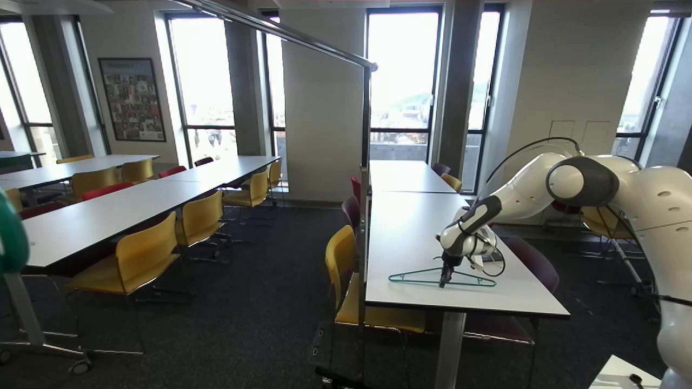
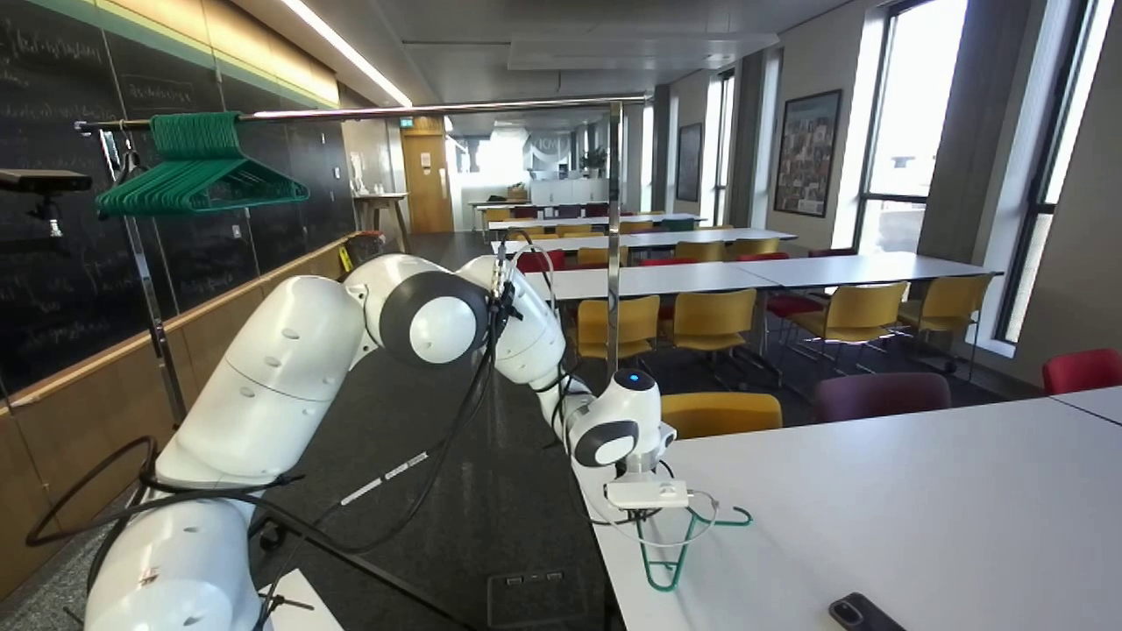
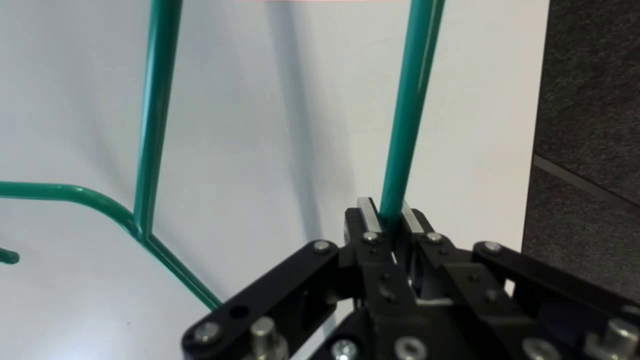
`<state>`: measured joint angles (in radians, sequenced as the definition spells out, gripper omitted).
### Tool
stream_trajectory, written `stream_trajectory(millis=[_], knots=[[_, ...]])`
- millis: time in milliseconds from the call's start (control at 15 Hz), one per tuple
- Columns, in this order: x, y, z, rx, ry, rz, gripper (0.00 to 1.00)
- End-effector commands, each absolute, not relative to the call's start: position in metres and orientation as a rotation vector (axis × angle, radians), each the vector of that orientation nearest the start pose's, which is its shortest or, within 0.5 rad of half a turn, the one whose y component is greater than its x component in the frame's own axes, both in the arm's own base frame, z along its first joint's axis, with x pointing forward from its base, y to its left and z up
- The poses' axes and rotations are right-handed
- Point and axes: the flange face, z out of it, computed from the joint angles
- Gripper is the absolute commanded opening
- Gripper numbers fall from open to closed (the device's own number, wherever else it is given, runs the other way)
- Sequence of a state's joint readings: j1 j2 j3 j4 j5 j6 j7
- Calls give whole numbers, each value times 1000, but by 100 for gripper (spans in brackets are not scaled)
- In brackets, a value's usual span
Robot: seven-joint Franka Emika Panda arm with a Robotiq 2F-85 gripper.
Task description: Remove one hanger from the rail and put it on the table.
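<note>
The green hanger [image 1: 412, 281] is low over the near end of the white table [image 1: 416, 232]. It also shows in an exterior view [image 2: 663, 584] and in the wrist view [image 3: 412, 100]. My gripper [image 1: 444, 282] is shut on the hanger's long straight bar; in the wrist view the bar sits between the fingertips [image 3: 391, 215]. The hook lies to the left in the wrist view. A shadow apart from the bar falls on the tabletop [image 3: 240, 125]; I cannot tell whether any part touches. The grey metal rail [image 2: 526, 106] stands high behind the arm and also shows here [image 1: 292, 35].
Several green hangers [image 2: 206, 188] hang from the rail's far left end. A dark phone [image 2: 863, 613] lies on the table. A yellow chair [image 1: 341, 256] and a purple chair [image 1: 532, 265] flank it. The rail's upright post [image 1: 366, 162] stands beside the table edge.
</note>
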<state>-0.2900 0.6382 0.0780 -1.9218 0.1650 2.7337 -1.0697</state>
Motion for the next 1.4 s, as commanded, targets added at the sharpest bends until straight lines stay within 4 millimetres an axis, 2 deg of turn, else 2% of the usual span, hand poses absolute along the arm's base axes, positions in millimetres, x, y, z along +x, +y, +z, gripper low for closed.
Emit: stream_trajectory(millis=[0, 600, 867, 933, 1067, 1200, 1333], knots=[[632, -148, 175, -2938, -1080, -377, 3], [623, -154, 145, -2938, -1035, -284, 3], [625, -155, 147, -2942, -1035, -293, 3], [626, -155, 147, -2943, -1029, -293, 37], [626, -156, 147, -2944, -1028, -293, 45], [626, -155, 149, -2944, -1028, -293, 60], [624, -150, 162, -2941, -1032, -311, 75]])
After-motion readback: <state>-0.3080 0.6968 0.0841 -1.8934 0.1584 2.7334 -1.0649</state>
